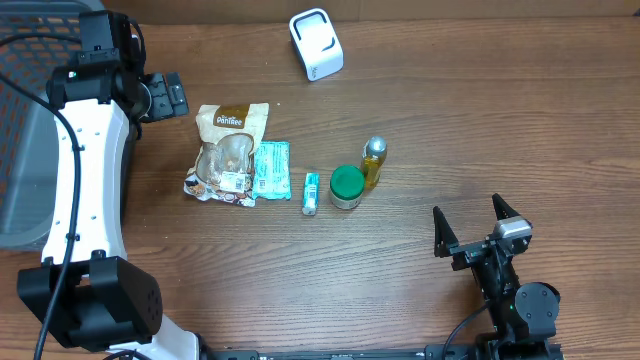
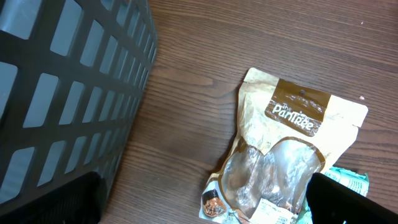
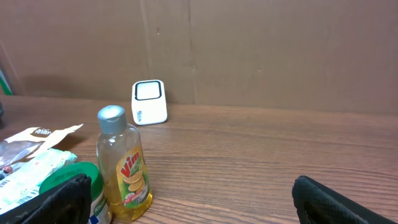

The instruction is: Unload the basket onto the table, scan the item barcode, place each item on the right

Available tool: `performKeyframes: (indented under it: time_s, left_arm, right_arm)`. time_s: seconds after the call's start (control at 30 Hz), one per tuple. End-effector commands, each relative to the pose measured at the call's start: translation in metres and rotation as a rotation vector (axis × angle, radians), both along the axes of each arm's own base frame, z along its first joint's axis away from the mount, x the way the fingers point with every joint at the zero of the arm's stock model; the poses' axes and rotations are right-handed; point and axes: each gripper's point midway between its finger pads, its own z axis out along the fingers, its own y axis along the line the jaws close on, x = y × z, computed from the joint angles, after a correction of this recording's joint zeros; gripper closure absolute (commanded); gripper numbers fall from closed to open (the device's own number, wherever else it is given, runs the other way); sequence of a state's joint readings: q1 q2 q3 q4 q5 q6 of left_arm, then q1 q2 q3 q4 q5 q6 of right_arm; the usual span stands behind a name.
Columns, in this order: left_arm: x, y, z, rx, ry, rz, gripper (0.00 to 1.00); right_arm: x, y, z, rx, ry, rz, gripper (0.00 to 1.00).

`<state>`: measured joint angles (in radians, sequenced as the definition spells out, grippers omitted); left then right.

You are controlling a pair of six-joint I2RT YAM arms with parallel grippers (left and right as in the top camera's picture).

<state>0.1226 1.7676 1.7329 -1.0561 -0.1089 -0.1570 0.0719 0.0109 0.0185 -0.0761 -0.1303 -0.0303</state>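
Right jaws spread; bottle (image 3: 124, 168) well apart.

We logged white scanner (image 1: 316, 44) upright at far edge of desk (image 1: 500, 120). Nearer, in a row: snack pouch (image 1: 229, 152) and teal packet (image 1: 271, 170) flat, tube (image 1: 311, 193), green-lidded jar (image 1: 347, 186), yellow bottle (image 1: 373, 163) standing.

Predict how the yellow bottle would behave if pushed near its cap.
The bottle stands upright, tall and narrow, so it would probably tip. Its smooth clear sides look slippery. Mostly empty, it is likely light for its size.
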Motion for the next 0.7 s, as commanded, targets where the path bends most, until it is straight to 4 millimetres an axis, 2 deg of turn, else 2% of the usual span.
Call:
performKeyframes:
  time_s: [0.0,0.67]
  left_arm:
    - [0.0008,0.0059,0.0064,0.015,-0.013,0.011,0.0]
    - [0.0008,0.0059,0.0064,0.015,-0.013,0.011,0.0]
  right_arm:
    - [0.0006,-0.0023,-0.0028,-0.004,-0.001,-0.011,0.0]
    - [0.0007,-0.0029,-0.0027,-0.004,-0.001,-0.014,0.0]
